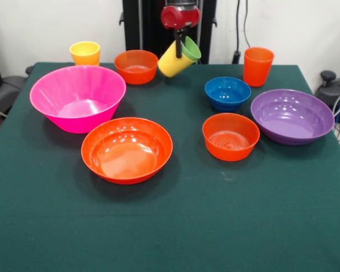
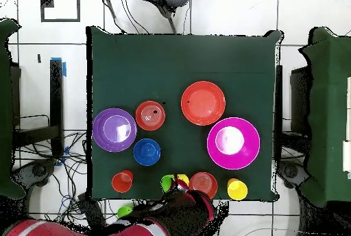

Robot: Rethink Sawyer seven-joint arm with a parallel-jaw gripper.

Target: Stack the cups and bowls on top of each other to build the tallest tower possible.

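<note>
The gripper [image 1: 179, 46] hangs above the far side of the green tabletop [image 1: 170, 226], its jaws pinching the rim of a yellow cup [image 1: 171, 61] that has the light green cup [image 1: 191, 49] nested in its mouth. The pair is tilted, mouth up and to the right, and lifted clear of the cloth — just beside the small orange bowl [image 1: 136, 66] at the back.

Nothing is stacked on the tabletop. The big pink bowl [image 1: 77, 97] sits at the left with the second yellow cup [image 1: 85, 53] behind it, apart from it. The wide orange bowl [image 1: 127, 149] lies in front of the pink one, their rims close. On the right stand the small blue bowl [image 1: 227, 93], another small orange bowl [image 1: 230, 136] in front of it, the wide purple bowl [image 1: 292, 116] beside both, and the taller orange cup [image 1: 257, 66] at the back. All are upright and empty.

No label or writing can be read on any piece.
</note>
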